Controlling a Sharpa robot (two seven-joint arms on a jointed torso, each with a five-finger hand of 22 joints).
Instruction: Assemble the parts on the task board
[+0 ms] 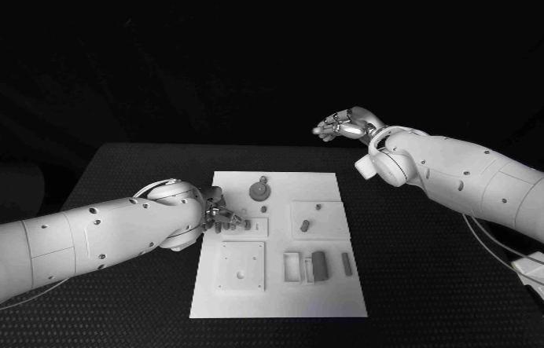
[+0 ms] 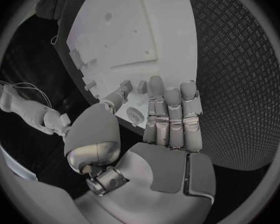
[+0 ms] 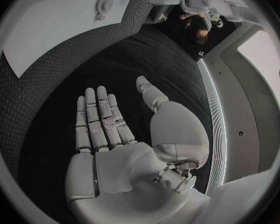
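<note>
The white task board (image 1: 284, 285) lies in the middle of the black table. On it are a round gear-like part (image 1: 261, 189), a small peg (image 1: 305, 225) and dark bars (image 1: 320, 265) near the right side. My left hand (image 1: 223, 216) hovers at the board's left edge, over a small oblong plate with little parts. In the left wrist view that hand (image 2: 168, 119) has its fingers straight and together, the thumb apart, nothing in the palm; small parts (image 2: 142, 86) lie just beyond the fingertips. My right hand (image 1: 343, 125) is raised beyond the board's far right corner, its palm (image 3: 115, 154) flat and holding nothing.
A raised white square plate (image 1: 243, 265) sits on the board's near left, and white blocks (image 1: 292, 265) stand beside the dark bars. Cables (image 1: 499, 246) trail on the table at the right. The board (image 3: 47, 30) and its gear (image 3: 104, 4) lie far from the right hand.
</note>
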